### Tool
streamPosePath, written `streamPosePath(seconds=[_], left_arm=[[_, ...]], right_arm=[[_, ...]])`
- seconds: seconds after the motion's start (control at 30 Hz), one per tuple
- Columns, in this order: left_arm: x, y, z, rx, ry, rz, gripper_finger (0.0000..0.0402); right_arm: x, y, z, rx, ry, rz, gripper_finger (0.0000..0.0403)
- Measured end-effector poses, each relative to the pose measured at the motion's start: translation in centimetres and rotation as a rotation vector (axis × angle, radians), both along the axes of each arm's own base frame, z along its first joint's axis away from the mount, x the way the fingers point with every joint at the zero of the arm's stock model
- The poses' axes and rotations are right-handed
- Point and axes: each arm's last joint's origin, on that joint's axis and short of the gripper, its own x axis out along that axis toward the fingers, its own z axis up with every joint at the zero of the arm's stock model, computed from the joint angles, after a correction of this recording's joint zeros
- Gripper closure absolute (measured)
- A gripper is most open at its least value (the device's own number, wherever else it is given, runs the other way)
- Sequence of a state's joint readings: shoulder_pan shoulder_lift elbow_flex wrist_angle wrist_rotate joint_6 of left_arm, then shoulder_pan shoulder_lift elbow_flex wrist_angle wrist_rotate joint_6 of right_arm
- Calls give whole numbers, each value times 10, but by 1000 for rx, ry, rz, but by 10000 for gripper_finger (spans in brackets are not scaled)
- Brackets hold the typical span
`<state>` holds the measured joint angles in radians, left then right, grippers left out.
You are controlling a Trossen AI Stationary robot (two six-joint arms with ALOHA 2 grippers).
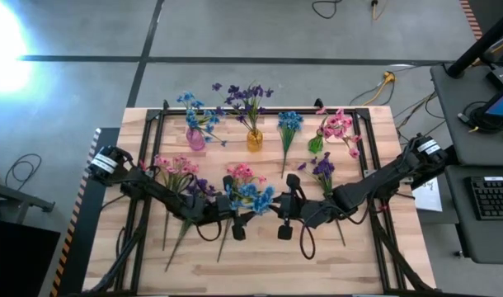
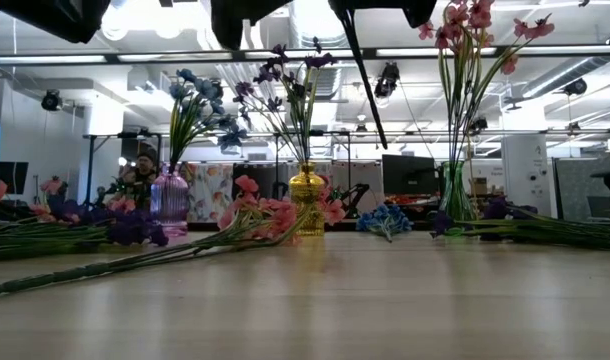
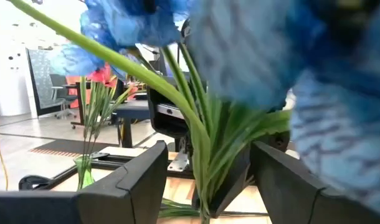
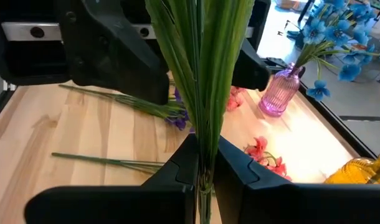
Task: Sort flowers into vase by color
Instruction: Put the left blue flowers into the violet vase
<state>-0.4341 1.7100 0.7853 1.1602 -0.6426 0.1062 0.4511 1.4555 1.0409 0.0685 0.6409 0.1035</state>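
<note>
A blue flower [image 1: 251,196] is held above the table's middle, with my right gripper [image 4: 202,177] shut on its green stems. Its blossoms [image 3: 252,56] fill the left wrist view. My left gripper [image 3: 205,190] faces the right one, open, a finger on either side of the stems. At the back stand a pink vase [image 1: 195,139] with blue flowers, a yellow vase [image 1: 254,140] with purple flowers and a green vase [image 1: 316,144] with pink ones. Pink [image 1: 173,165], purple [image 1: 323,169] and blue [image 1: 289,124] flowers lie flat on the wood. My right gripper pinches the bundle of green stems [image 4: 201,158] between its two fingers. It comes in about level from the table's right side, and the fingers lie across the stems. The flower is lifted clear, blossoms upward toward the left gripper, and its stem end [image 2: 365,85] hangs below.
More loose flowers lie left of centre: pink [image 1: 239,173] and purple [image 1: 199,186], their long stems [image 1: 177,243] reaching toward the near edge. A black frame [image 1: 375,165] rims the wooden table [image 1: 260,264]. A desk with a keyboard [image 1: 492,198] stands to the right.
</note>
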Motion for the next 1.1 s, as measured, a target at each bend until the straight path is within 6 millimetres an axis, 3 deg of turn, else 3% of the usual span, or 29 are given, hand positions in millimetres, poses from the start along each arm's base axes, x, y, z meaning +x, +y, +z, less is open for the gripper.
streamPosePath(seconds=[0.53, 0.8, 1.1], left_arm=[[6, 7, 4, 4, 0, 22, 229], [11, 5, 5, 38, 50, 30, 299], [11, 6, 4, 35, 55, 55, 379]], right_arm=[[1, -2, 2, -21, -15, -14, 361], [2, -2, 2, -3, -23, -16, 337], [2, -2, 2, -4, -20, -16, 263]])
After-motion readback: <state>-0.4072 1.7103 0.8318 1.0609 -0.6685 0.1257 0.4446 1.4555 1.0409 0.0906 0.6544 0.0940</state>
